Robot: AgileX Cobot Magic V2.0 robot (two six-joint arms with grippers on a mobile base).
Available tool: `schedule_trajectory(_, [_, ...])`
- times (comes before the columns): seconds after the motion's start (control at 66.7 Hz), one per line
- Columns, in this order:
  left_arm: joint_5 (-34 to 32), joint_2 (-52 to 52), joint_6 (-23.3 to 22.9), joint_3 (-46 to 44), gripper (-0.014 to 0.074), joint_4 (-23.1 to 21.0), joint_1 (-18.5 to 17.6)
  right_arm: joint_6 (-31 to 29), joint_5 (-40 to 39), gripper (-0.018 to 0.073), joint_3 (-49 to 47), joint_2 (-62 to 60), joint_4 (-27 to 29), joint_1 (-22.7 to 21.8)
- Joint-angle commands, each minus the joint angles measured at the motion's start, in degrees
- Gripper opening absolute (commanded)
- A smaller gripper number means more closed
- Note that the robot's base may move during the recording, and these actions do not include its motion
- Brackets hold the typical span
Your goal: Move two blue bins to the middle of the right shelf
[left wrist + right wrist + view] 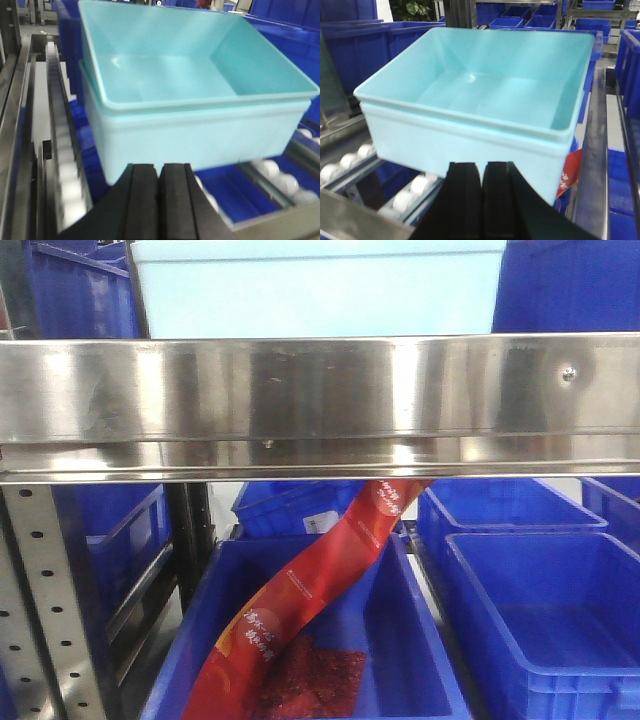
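Nearest the front-facing camera, a polished steel shelf rail [320, 405] is seen spanning the whole width, and above it the pale near wall of the blue bins [320, 290] is visible, set on the shelf level behind the rail. Below the rail, dark blue crates [540, 600] are seen, with a red packet strip [320, 580] hanging down into the middle one.

In the left wrist view, the left claw [161, 200] is found at the bottom edge, its two black pads pressed together with nothing between them. The blue bins [200, 135] lie directly ahead of it and a little higher, one nested inside the other so that two rims are stacked. They are carried on roller tracks [65, 170], and their near wall is presented to the claw, apart from it.

In the right wrist view, the right claw [483, 200] is likewise shown closed and empty, with the same nested bins [470, 135] straight ahead and slightly above, a near corner turned toward the right of that view. White rollers [350, 160] run beneath.

The long axis of the bins appears to run across, left to right, so each short end is judged to fall to one claw. Neither arm seems clearly nearer; both would have to be opened before the rims could be taken.
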Motion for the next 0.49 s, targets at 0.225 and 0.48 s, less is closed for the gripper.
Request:
schedule_trajectory(0.225, [-1.5,-12.5,0.2,3.6,-0.0111,-0.4,-0.2,-0.4,-2.7,-0.0167,3.7,-10.2,-0.8,0.1])
schedule_trajectory(0.48, [-2.2,-13.9,0.2,3.6,-0.0111,-0.4,-0.2,-0.4,-5.0,-0.0167,3.7,-10.8,-0.8,0.1])
